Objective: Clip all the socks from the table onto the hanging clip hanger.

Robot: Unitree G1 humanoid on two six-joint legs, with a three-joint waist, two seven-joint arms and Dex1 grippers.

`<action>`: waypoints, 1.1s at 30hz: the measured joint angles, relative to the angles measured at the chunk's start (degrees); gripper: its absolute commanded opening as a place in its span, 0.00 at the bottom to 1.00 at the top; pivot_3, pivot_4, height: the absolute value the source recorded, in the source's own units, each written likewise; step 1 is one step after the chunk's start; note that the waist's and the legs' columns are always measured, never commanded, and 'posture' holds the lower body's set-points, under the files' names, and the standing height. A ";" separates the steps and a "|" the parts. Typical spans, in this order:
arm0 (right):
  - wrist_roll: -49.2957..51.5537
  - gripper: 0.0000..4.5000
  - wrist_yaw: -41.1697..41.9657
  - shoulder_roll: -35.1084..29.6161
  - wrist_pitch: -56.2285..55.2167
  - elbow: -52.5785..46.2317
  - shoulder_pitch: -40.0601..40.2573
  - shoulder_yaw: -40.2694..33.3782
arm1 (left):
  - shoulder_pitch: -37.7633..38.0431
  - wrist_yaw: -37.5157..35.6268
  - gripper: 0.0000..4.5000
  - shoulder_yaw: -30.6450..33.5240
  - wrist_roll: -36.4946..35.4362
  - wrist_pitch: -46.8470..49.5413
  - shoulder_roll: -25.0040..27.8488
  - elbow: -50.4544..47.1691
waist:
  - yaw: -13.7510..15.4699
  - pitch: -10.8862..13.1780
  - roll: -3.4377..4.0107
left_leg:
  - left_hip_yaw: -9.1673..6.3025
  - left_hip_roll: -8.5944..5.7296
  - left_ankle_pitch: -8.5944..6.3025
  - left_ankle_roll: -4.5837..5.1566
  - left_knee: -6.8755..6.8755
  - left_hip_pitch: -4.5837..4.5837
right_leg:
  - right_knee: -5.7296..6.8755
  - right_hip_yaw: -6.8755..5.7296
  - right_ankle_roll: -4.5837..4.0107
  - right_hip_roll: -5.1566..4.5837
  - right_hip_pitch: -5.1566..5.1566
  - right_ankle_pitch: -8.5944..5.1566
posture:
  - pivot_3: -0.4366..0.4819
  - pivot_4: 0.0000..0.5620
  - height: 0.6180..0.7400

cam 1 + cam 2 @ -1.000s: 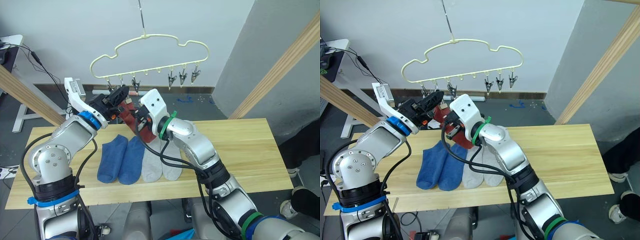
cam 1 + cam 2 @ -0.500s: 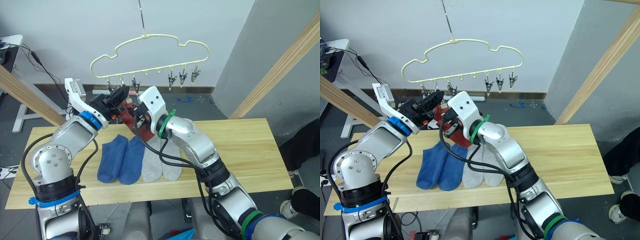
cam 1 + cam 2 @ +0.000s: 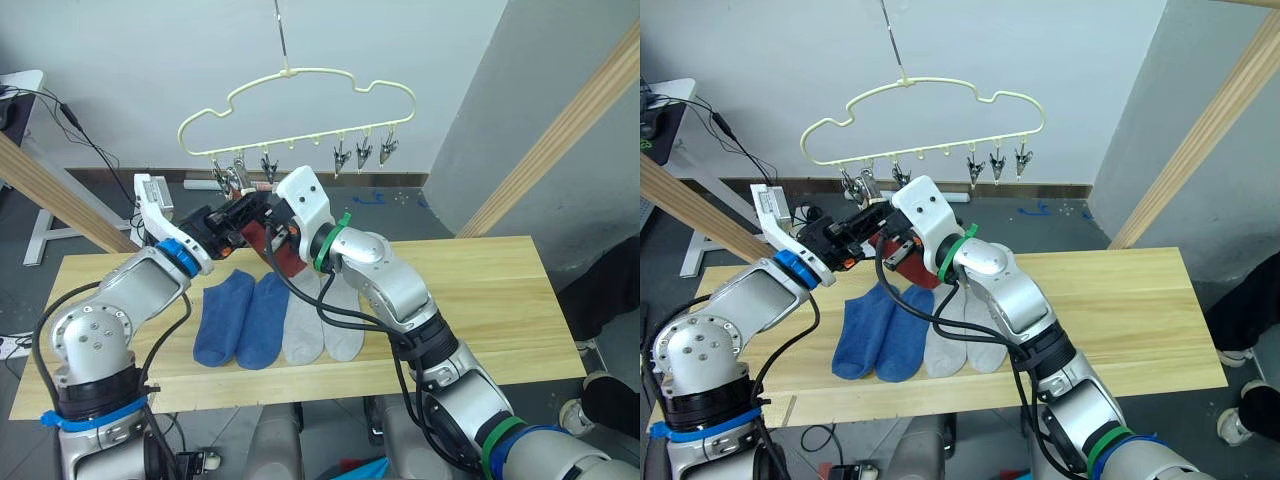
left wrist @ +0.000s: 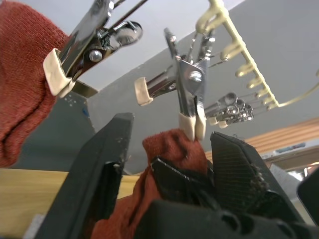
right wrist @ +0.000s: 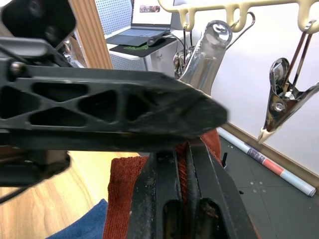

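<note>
A soft rust-red knit sock (image 3: 281,250) is pinched in the narrowed right hand (image 5: 185,164) and raised just under the row of small metal clips on the thin pale yellow-green wire hanger (image 3: 300,115). The left hand (image 4: 167,149) is spread wide around one metal clip (image 4: 192,102), whose tips are closed on the sock's edge. A good step is judged to need the fabric seated deep between the clip pads before release. Another rust-red sock (image 4: 22,94) is seen already clipped in the left wrist view; two blue socks (image 3: 243,318) and two grey socks (image 3: 322,320) are seen lying on the light wooden worktop (image 3: 480,300) in the head views.
</note>
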 measured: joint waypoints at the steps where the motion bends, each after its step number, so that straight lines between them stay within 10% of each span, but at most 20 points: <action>1: 0.00 0.00 -0.01 0.00 0.00 0.00 0.00 0.04 | 0.57 -0.46 0.60 0.00 0.19 -0.06 0.72 -0.29 | 0.00 0.00 0.00 | 0.00 0.00 0.00 0.00 0.00 0.00 | 0.00 -0.01 0.00 0.00 0.00 0.00 | 0.41 0.60 0.95; 11: -0.52 0.00 -0.23 -0.03 -0.01 0.84 0.00 0.16 | 4.35 -6.57 0.60 -1.69 6.91 -2.19 4.76 -4.41 | 0.08 0.01 0.01 | 0.02 0.00 0.00 0.00 -0.03 0.00 | -0.01 0.01 0.18 0.00 -0.03 -0.13 | 0.42 0.60 0.95; 18: -1.16 0.51 -0.62 -0.08 -0.01 2.08 0.00 0.26 | 5.30 -8.23 0.60 -2.37 8.92 -3.15 4.76 -4.83 | 0.12 0.01 0.02 | 0.02 0.01 -0.01 0.00 -0.05 0.00 | -0.01 0.02 0.17 0.00 -0.04 -0.13 | 0.42 0.60 0.95; 26: -3.51 0.51 0.80 -2.28 -0.03 -0.22 1.15 2.48 | 7.13 -9.81 0.60 -2.81 12.15 -3.91 4.91 -6.39 | 0.09 0.01 0.02 | 0.04 0.00 -0.01 0.00 -0.08 -0.01 | -0.05 0.04 0.19 -0.01 -0.05 -0.14 | 0.41 0.61 0.95; 33: -5.02 0.51 5.00 -12.71 2.09 -11.14 7.09 3.62 | 9.47 -11.52 0.60 -10.67 29.02 -15.39 4.12 -9.58 | 0.51 0.14 0.13 | 0.10 -0.02 -0.01 -0.01 -0.14 -0.02 | -0.16 0.09 0.20 -0.03 -0.05 -0.15 | 0.37 0.64 0.95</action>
